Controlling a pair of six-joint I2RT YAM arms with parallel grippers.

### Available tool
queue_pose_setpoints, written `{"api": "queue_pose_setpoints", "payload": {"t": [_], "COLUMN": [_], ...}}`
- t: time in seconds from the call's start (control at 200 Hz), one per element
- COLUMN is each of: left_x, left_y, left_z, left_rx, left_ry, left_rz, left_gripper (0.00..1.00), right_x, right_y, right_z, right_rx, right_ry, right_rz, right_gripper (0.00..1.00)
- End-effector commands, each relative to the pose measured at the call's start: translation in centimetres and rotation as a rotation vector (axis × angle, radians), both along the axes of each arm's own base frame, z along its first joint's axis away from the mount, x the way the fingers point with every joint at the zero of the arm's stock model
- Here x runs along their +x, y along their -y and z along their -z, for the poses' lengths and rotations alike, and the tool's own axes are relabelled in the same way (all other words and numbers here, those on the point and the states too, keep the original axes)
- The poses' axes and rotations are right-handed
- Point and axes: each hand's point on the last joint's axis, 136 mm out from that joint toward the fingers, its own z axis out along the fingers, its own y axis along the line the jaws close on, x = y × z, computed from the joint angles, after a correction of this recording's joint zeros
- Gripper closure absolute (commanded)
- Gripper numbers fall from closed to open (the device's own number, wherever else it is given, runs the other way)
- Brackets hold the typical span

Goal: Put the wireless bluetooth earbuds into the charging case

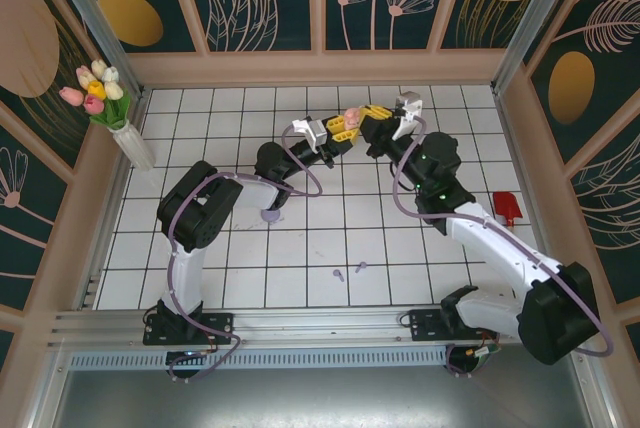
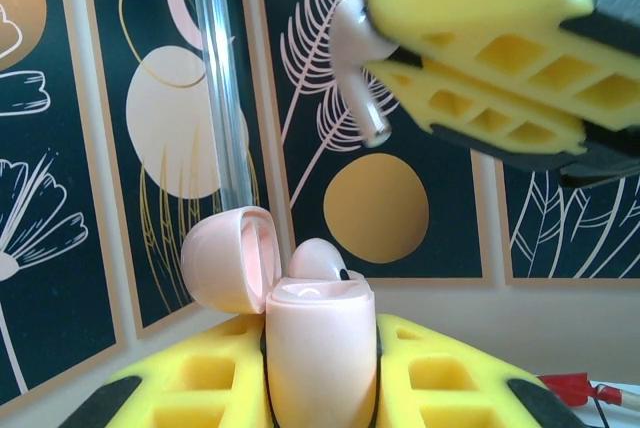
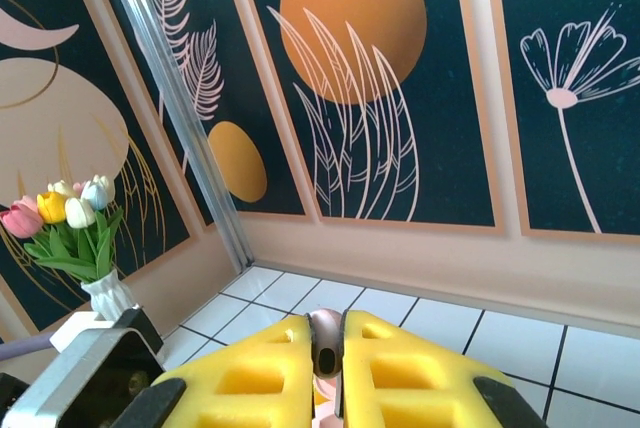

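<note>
Earbud (image 2: 355, 48) in pale pink sits pinched in my right gripper (image 3: 327, 336) just above the charging case (image 2: 318, 338), which my left gripper (image 2: 320, 393) clamps upright with its lid (image 2: 228, 258) open so the stem (image 2: 372, 118) can drop straight in.

Bare tiles (image 1: 300, 248) mid-table but for lilac earbuds (image 1: 361, 267); vase (image 1: 135, 145) far left.
</note>
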Motion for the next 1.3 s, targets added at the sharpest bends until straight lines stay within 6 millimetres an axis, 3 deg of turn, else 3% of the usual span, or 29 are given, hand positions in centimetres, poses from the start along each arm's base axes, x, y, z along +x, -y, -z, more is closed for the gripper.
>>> {"api": "queue_pose_setpoints", "payload": {"t": [0.0,0.56,0.681,0.781,0.921,1.041,1.176,1.296], "left_x": [-1.1,-1.4,-1.1,-1.0,-1.0,-1.1,-0.6,0.3], "left_y": [-0.4,-0.5,-0.6,-0.9,-1.7,-2.7,-3.6,-4.5], "left_z": [-2.8,-2.6,-2.0,-0.9,-0.2,1.1,0.7,0.1], "left_rx": [-0.052,-0.052,-0.050,-0.049,-0.067,-0.055,-0.035,-0.013], "left_ry": [0.059,0.053,0.031,0.011,0.004,-0.015,-0.014,-0.029], "left_rz": [0.030,0.031,0.022,0.003,-0.038,-0.090,-0.157,-0.202], "left_gripper": [1.00,1.00,1.00,1.00,1.00,1.00,1.00,1.00], "right_x": [0.1,1.1,1.1,1.4,1.8,1.4,0.0,-1.4], "right_y": [-0.7,-1.2,-0.8,0.5,3.1,5.0,5.0,3.7], "right_z": [-1.1,0.1,-0.2,0.8,3.9,8.1,12.7,16.3], "right_rx": [0.024,-0.004,0.009,0.037,0.111,0.181,0.201,0.138], "right_ry": [0.024,-0.017,-0.033,-0.099,-0.257,-0.427,-0.615,-0.773], "right_rz": [-0.027,-0.029,-0.015,0.034,0.146,0.219,0.241,0.240], "right_gripper": [0.88,0.89,0.89,0.88,0.86,0.82,0.72,0.59]}}
